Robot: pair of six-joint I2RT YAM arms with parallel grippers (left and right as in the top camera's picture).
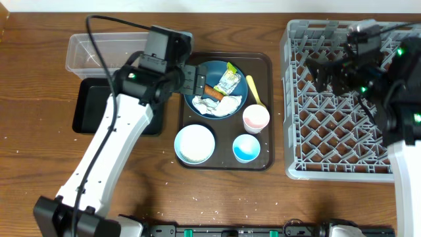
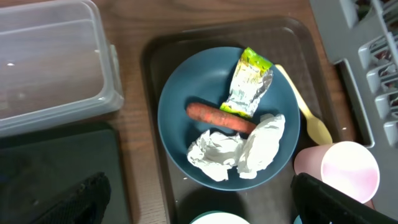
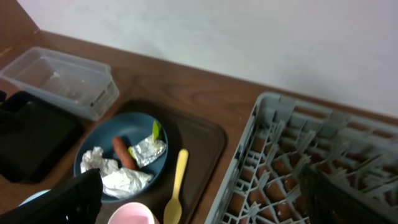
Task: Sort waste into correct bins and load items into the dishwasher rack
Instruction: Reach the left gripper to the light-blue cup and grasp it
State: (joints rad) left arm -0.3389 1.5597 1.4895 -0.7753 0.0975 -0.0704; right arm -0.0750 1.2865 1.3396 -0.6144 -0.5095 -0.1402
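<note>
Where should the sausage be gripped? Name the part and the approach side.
Grip the sausage on its bare left half, as the left wrist view shows it. Come straight down and close across its narrow width. The wrapper overlaps its right part and the tissue crowds that end, while the left half lies clear on the dish.

White-shelled left arm (image 1: 108, 155), black joint housings (image 1: 161, 49), looping black cable (image 1: 90, 33), small green lights (image 1: 399, 51), right arm (image 1: 404, 168) coloured alike
</note>
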